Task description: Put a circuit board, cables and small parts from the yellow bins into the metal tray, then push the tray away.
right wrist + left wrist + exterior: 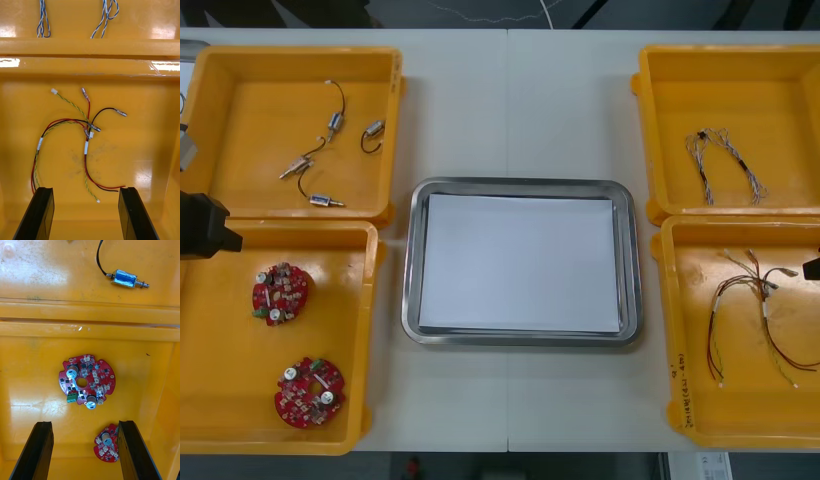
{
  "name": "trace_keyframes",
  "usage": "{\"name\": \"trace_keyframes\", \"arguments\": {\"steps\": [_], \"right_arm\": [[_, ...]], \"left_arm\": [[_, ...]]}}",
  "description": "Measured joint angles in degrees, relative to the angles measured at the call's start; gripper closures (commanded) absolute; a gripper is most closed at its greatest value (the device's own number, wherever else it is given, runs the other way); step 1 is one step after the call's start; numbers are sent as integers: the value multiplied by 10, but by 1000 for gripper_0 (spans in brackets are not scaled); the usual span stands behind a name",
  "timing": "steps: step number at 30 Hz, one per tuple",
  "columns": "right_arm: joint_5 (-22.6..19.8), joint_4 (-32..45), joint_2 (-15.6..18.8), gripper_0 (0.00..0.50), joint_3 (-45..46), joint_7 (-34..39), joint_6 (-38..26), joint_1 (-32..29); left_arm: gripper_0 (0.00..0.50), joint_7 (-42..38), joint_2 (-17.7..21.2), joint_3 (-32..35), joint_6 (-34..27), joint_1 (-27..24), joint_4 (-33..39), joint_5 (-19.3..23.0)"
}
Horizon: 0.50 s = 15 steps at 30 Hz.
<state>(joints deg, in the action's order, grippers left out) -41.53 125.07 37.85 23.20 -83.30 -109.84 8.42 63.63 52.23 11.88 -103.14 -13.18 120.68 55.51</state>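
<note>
"Status of the two claws?"

"Both spread, both empty. The left gripper [84, 423] hangs over the near-left yellow plastic bin [370, 330]. A round red circuit board [87, 380] lies flat on the bin floor just ahead of its black fingers, and a second round red board [107, 448] sits close against one finger. The right gripper [86, 189] hovers over the near-right yellow bin [670, 330], above a tangle of red, yellow and black cables [86, 138]."

"And the tray?"

"The shiny metal tray with a white inside [520, 184] sits between the bins with nothing in it. By my reading the task has not really begun."

"What could go wrong from here?"

"On the left, I'd judge a flat board hard to pinch off the floor. The fingers may skate over it or catch the second board instead. On the right the cables are intertwined, so a grab could lift the whole tangle or let a thin strand slip out — and a trailing end might snag the bin wall on the way across."
</note>
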Motion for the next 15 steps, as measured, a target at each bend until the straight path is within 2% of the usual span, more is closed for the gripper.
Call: {"name": "trace_keyframes", "arguments": {"steps": [15], "right_arm": [[0,0,0,0,0,0,0,0]], "left_arm": [[0,0,0,0,0,0,0,0]]}}
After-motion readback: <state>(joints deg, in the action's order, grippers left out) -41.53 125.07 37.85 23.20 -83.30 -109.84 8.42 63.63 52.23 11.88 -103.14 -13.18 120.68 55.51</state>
